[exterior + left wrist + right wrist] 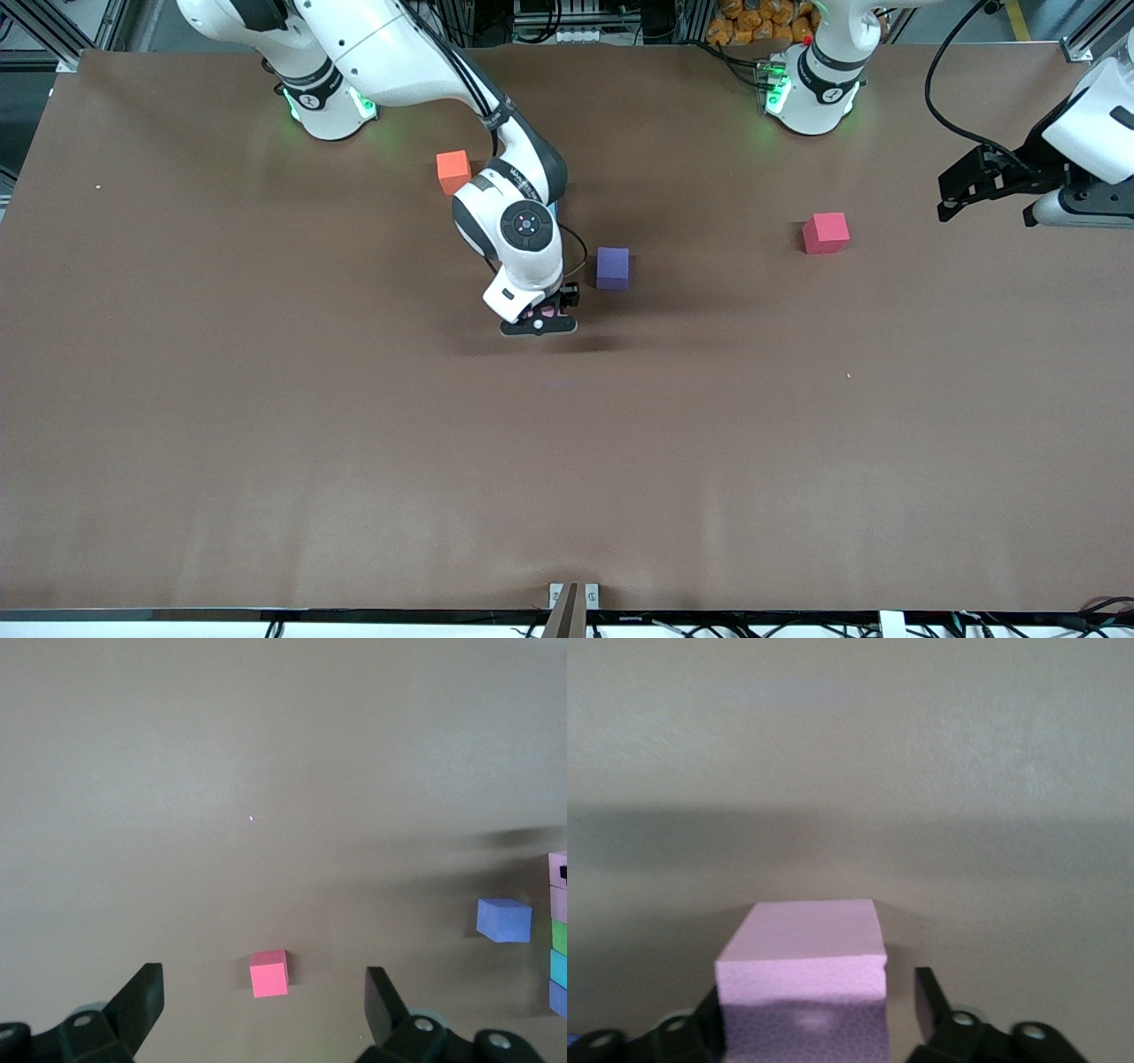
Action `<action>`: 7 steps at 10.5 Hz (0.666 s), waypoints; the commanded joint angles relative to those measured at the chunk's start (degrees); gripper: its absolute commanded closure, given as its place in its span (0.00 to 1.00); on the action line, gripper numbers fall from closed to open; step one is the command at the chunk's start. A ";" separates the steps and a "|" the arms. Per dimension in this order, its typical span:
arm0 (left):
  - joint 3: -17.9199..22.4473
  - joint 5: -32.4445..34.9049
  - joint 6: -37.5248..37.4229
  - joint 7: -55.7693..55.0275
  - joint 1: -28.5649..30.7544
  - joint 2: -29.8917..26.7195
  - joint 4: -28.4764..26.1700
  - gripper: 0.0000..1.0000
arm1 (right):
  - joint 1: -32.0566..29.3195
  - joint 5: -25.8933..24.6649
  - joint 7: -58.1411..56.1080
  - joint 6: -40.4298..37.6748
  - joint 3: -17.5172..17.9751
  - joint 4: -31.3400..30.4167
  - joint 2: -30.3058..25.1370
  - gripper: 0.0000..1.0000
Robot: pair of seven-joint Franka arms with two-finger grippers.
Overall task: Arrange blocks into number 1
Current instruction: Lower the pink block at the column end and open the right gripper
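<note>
eight blocks (612, 268), two grippers (539, 317)

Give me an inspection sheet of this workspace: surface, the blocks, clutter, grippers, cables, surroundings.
Surface: brown table, a few pale specks.
Job's things: pink block between the right gripper's fingers; the left wrist view shows it heading a column with green and light blue blocks. Purple block beside the column, orange block toward the right arm's base, red block toward the left arm's end.
Clutter: nothing seen.
Grippers: right gripper low over the pink block, a gap at one finger. Left gripper open, waiting above the table's edge.
Cables: black cable looping to the left arm.
Surroundings: metal frame, orange objects past the table.
</note>
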 commanded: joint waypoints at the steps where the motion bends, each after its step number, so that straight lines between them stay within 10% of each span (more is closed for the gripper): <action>1: 0.23 -1.47 -1.32 1.82 0.28 0.21 1.69 0.00 | 0.03 0.74 0.76 0.15 0.09 -2.04 -2.19 0.06; 7: -0.48 -1.39 -1.32 1.30 -0.34 0.13 2.05 0.00 | -4.26 1.00 0.76 -4.40 0.09 -1.95 -9.55 0.04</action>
